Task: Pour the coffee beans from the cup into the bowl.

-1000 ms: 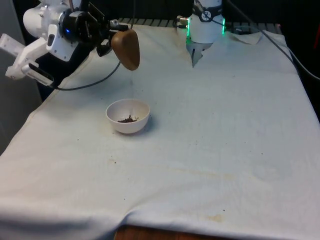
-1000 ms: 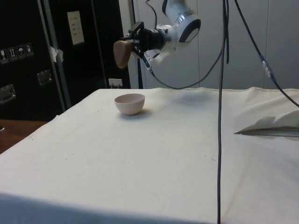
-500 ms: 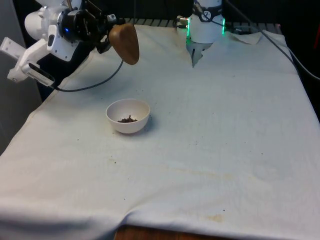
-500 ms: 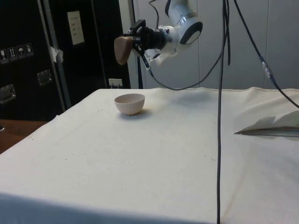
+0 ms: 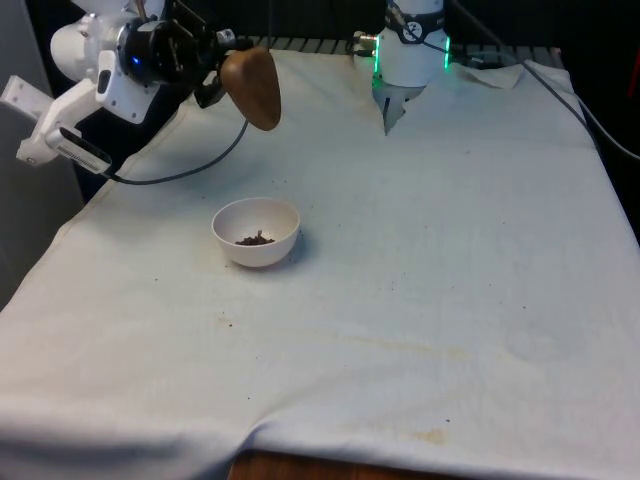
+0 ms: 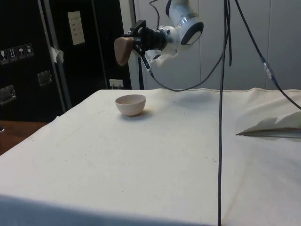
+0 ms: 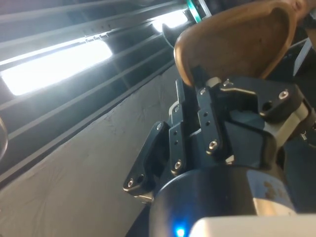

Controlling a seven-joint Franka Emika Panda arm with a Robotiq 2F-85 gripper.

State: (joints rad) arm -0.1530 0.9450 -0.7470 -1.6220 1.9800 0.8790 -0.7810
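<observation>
The pincer [image 5: 222,72] is pinching the rim of a brown cup [image 5: 251,88], carrying it in the air above the table [image 5: 450,250] at the front view's upper left. The cup is lying tipped over on its side, its rounded bottom turned away from the arm. Below it and nearer the camera in the front view, a white bowl [image 5: 256,231] is sitting on the cloth, well apart from the cup, with a small heap of coffee beans [image 5: 256,239] resting inside it
</observation>
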